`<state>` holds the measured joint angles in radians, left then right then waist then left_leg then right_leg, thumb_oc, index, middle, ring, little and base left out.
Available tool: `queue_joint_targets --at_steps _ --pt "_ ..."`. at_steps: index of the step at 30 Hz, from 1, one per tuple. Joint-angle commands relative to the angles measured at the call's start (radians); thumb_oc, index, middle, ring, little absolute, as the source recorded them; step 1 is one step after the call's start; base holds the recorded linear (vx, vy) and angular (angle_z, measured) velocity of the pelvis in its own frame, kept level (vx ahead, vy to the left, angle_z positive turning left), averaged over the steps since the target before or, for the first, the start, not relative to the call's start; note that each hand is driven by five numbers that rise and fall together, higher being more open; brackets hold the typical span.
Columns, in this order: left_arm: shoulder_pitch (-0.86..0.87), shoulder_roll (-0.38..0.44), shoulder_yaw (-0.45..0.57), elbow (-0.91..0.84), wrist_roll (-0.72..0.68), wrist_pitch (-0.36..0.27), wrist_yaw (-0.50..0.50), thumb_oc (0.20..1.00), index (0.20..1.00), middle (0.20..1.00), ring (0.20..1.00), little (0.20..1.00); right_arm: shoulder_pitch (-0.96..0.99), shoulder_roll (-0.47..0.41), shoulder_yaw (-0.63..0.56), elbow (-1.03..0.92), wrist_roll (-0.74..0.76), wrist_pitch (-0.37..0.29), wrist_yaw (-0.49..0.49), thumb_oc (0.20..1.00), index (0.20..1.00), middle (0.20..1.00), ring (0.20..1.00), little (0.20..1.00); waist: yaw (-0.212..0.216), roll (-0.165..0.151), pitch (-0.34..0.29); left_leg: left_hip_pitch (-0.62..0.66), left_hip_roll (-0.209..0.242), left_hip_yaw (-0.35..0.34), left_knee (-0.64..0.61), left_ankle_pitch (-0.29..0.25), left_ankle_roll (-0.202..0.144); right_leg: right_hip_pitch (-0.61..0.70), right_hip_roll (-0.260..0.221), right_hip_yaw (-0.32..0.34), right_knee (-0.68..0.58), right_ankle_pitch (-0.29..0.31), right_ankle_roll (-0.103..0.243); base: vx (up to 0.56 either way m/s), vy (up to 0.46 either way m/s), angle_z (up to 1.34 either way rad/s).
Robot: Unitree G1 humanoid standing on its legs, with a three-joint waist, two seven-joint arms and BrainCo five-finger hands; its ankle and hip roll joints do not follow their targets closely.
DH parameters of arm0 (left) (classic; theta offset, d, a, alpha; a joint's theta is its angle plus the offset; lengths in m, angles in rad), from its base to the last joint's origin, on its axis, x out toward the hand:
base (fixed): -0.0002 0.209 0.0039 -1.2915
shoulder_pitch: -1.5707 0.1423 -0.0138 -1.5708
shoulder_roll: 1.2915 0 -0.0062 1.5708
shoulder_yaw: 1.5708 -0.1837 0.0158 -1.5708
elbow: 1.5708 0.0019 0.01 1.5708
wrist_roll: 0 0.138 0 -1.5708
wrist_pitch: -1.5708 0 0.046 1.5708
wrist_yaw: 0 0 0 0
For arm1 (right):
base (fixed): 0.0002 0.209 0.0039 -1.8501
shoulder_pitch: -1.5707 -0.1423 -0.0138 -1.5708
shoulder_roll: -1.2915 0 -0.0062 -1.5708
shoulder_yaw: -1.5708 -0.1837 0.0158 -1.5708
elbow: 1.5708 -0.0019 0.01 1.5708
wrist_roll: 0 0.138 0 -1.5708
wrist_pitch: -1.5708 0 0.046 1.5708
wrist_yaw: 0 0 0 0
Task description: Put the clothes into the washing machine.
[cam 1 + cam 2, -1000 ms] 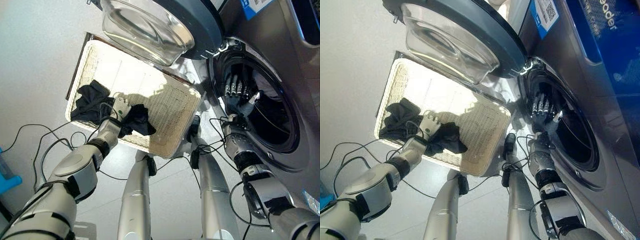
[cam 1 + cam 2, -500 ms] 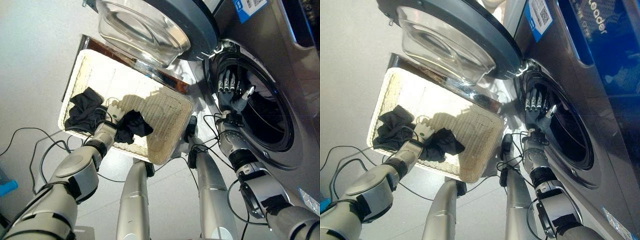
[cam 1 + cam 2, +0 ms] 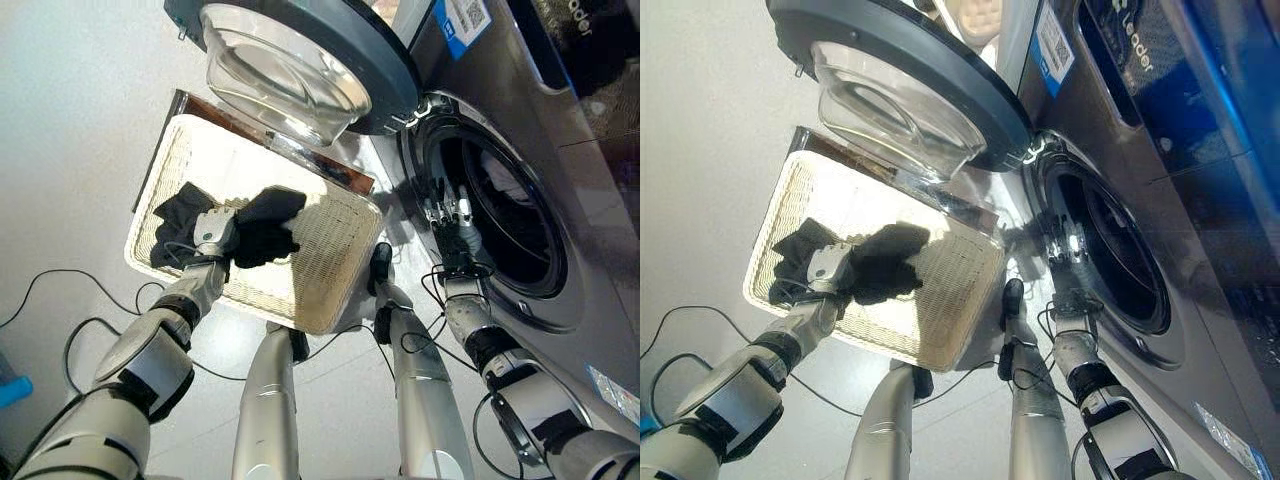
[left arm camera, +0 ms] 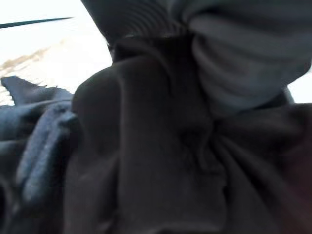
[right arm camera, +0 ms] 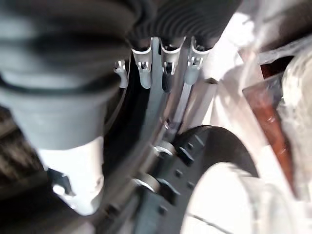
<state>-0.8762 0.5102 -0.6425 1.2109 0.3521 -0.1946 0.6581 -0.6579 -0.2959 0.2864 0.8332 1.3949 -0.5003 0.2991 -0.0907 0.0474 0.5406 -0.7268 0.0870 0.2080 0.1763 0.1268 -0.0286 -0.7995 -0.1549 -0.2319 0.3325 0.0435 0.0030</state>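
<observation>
Clothes (image 3: 262,228), dark, we see bunched in our left hand (image 3: 214,234) above the wicker basket (image 3: 330,270), where another dark garment (image 3: 178,212) lies; our right hand (image 3: 447,212), fingers straight, sits at the washing machine (image 3: 520,150) opening.

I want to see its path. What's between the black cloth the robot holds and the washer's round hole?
In the left eye view, the basket's near rim and bare floor lie between black cloth and drum opening.

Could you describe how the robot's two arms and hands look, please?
Both arms are silver-grey metal tubes with black bands at the joints. The left hand and the right hand have silver fingers with dark tips. A dark ribbed cover lies on the palm side of each hand. Thin black cables run along the forearms.
</observation>
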Motion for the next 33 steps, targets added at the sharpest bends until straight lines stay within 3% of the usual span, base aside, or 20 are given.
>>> queue_joint_targets --at_steps 1,2,3,7,10,16,22,25,33 --pt "0.027 0.008 0.107 -0.058 -0.119 -0.096 0.028 0.2 0.2 0.2 0.2 0.2 0.02 -0.041 0.02 -0.079 -0.382 -0.047 -0.166 1.0 1.0 1.0 1.0 1.0 0.052 -0.017 -0.021 0.009 -0.023 0.025 0.01 -0.034 -0.072 0.02 0.004 -0.03 0.052 -0.027 0.117 0.0 0.0 0.0" --pt "0.049 0.002 0.153 -0.105 -0.182 -0.131 0.013 0.2 0.2 0.2 0.2 0.2 0.025 -0.057 0.044 -0.097 -0.537 -0.03 -0.241 1.0 1.0 1.0 1.0 1.0 0.055 -0.018 -0.021 0.012 -0.025 0.023 0.013 -0.038 -0.07 0.022 0.003 -0.031 0.056 -0.03 0.116 0.0 0.0 0.0" --pt "0.052 0.001 0.157 -0.109 -0.196 -0.139 0.01 0.2 0.2 0.2 0.2 0.2 0.026 -0.059 0.047 -0.098 -0.565 -0.026 -0.251 1.0 1.0 1.0 1.0 1.0 0.055 -0.018 -0.021 0.012 -0.025 0.022 0.014 -0.038 -0.069 0.023 0.003 -0.031 0.056 -0.03 0.116 0.0 0.0 0.0" --pt "0.146 -0.023 0.283 -0.261 -0.364 -0.219 -0.084 0.2 0.2 0.2 0.2 0.2 0.063 -0.127 0.107 -0.148 -0.913 0.066 -0.32 1.0 1.0 1.0 1.0 1.0 0.071 -0.027 -0.021 0.027 -0.028 0.013 0.031 -0.055 -0.063 0.038 -0.004 -0.04 0.073 -0.041 0.116 -0.01 -0.052 0.02" --pt "0.194 -0.042 0.321 -0.349 -0.497 -0.26 -0.163 0.2 0.2 0.2 0.2 0.2 0.071 -0.165 0.14 -0.156 -1.028 0.101 -0.307 1.0 1.0 1.0 1.0 1.0 0.081 -0.032 -0.021 0.034 -0.029 0.008 0.044 -0.068 -0.058 0.046 -0.01 -0.046 0.085 -0.048 0.117 -0.02 -0.073 0.09" --pt "0.257 -0.101 0.336 -0.493 -0.717 -0.28 -0.294 0.2 0.2 0.2 0.2 0.2 0.045 -0.189 0.191 -0.168 -1.139 0.134 -0.277 1.0 1.0 1.0 1.0 1.0 0.104 -0.024 -0.021 0.05 -0.036 -0.007 0.057 -0.083 -0.052 0.062 -0.019 -0.058 0.103 -0.06 0.118 -0.01 -0.042 0.07" --pt "0.29 -0.155 0.342 -0.565 -0.909 -0.248 -0.448 0.2 0.2 0.2 0.2 0.2 -0.005 -0.194 0.222 -0.166 -1.247 0.181 -0.275 1.0 1.0 1.0 1.0 1.0 0.121 -0.009 -0.021 0.061 -0.045 -0.018 0.065 -0.091 -0.05 0.079 -0.029 -0.066 0.111 -0.067 0.118 0.0 -0.038 0.07" --pt "0.294 -0.184 0.337 -0.612 -1.041 -0.195 -0.558 0.2 0.2 0.2 0.2 0.2 -0.079 -0.205 0.249 -0.132 -1.313 0.207 -0.281 1.0 1.0 1.0 1.0 1.0 0.136 0.008 -0.021 0.066 -0.053 -0.027 0.069 -0.095 -0.045 0.085 -0.036 -0.072 0.114 -0.068 0.117 -0.01 -0.04 0.08" --pt "0.305 -0.206 0.31 -0.719 -1.228 -0.067 -0.68 0.2 0.2 0.2 0.2 0.2 -0.161 -0.193 0.274 -0.128 -1.339 0.238 -0.29 1.0 1.0 1.0 1.0 1.0 0.154 0.027 -0.021 0.078 -0.07 -0.04 0.072 -0.1 -0.037 0.102 -0.042 -0.08 0.109 -0.066 0.114 0.0 -0.03 0.09"
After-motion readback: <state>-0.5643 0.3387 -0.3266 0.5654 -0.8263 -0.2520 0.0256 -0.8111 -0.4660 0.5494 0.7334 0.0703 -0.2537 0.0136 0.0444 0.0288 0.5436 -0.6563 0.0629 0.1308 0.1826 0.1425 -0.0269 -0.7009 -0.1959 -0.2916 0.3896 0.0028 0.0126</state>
